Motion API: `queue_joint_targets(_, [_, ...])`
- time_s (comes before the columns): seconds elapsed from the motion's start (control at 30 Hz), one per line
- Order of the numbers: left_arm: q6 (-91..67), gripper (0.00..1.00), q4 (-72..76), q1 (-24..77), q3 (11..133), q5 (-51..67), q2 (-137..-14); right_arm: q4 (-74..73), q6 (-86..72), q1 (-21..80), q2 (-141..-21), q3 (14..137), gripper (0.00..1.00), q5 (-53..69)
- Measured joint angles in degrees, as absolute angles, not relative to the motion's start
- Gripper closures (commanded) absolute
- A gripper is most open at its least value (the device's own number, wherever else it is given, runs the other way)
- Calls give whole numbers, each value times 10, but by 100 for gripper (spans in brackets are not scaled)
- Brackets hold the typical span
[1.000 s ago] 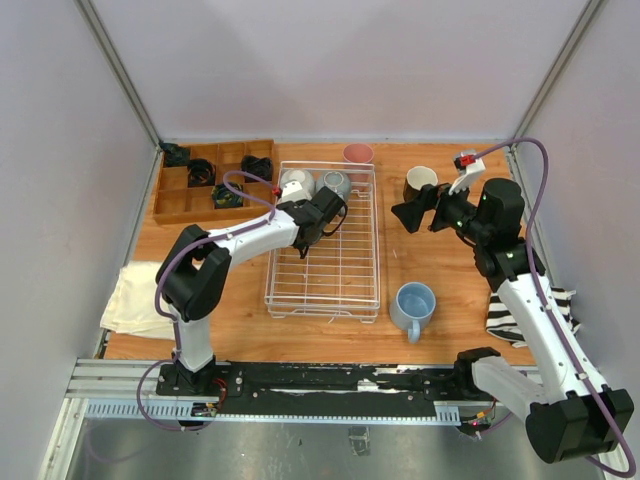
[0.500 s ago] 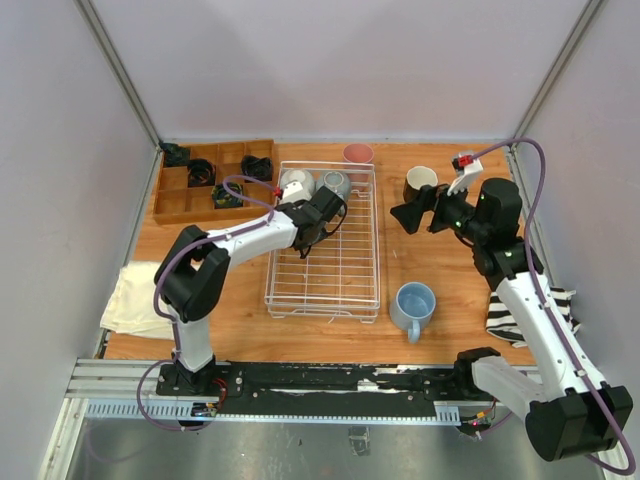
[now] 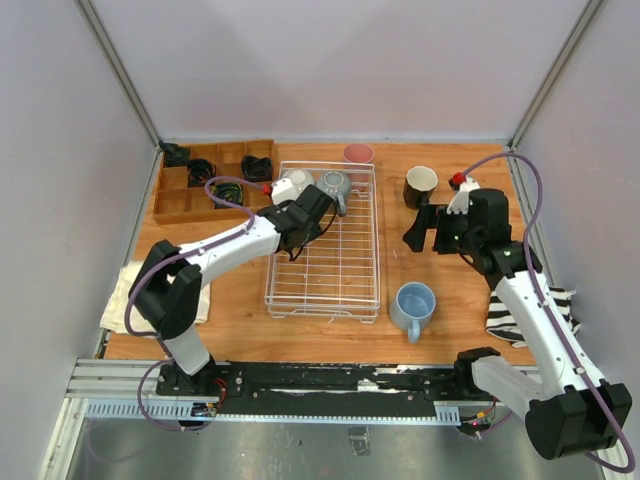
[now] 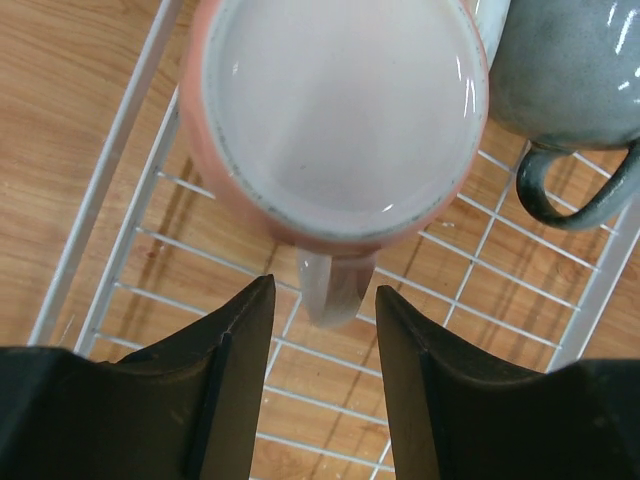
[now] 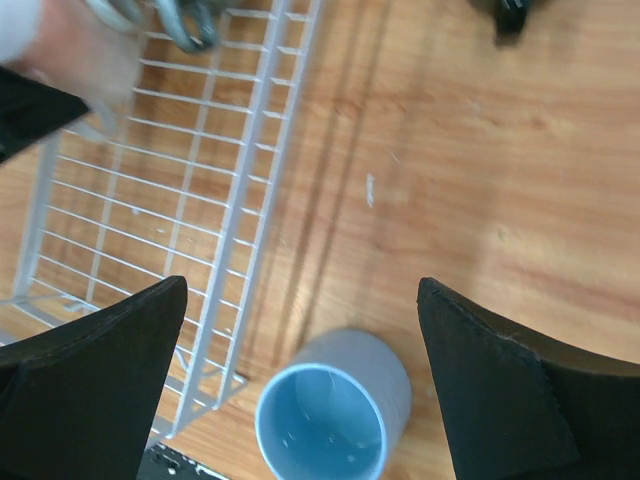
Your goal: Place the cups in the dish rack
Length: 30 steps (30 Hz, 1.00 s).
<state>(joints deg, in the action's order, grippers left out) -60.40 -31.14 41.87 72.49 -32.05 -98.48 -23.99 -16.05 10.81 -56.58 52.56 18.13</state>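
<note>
The white wire dish rack point(image 3: 330, 275) lies mid-table. A pale pink mug point(image 3: 293, 183) and a grey-green mug point(image 3: 336, 183) stand upside down in its far end. In the left wrist view the pink mug point(image 4: 340, 110) has its handle pointing at my left gripper point(image 4: 325, 300), which is open with the handle tip just ahead of the fingertips; the grey-green mug point(image 4: 570, 70) is beside it. My left gripper point(image 3: 310, 203) hovers over the rack. My right gripper point(image 3: 420, 230) is open wide and empty behind the light blue mug point(image 5: 335, 415) point(image 3: 413, 305). A black mug point(image 3: 420, 185) and a pink tumbler point(image 3: 358, 153) stand outside the rack.
A brown wooden compartment tray point(image 3: 170, 205) with black coiled objects sits at the far left. A white cloth point(image 3: 130, 295) lies near left, and a striped cloth point(image 3: 520, 315) near right. The rack's right edge point(image 5: 250, 230) shows in the right wrist view.
My right gripper has turned from facing the black mug to pointing down at a slant, and moved nearer, towards the blue mug. My left arm's elbow has swung left; its gripper stays by the pink mug.
</note>
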Motion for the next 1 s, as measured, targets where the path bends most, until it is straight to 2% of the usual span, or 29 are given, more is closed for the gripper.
queue_joint_targets(0.17, [-597,50,-303,420,687,-307,-921,-333,-165,108,-573,527,0,120])
queue_joint_targets(0.33, [-579,49,-299,422,676,-295,-844,-424,-173,108,-587,532,3,82])
queue_joint_targets(0.57, [-518,41,-266,422,675,-253,-725,-520,-198,108,-564,530,10,54])
queue_joint_targets(0.83, [-463,40,-227,422,687,-141,-694,-554,-228,108,-525,489,23,55])
queue_joint_targets(1.0, [-448,37,-203,422,689,-66,-693,-553,-245,108,-524,459,26,63])
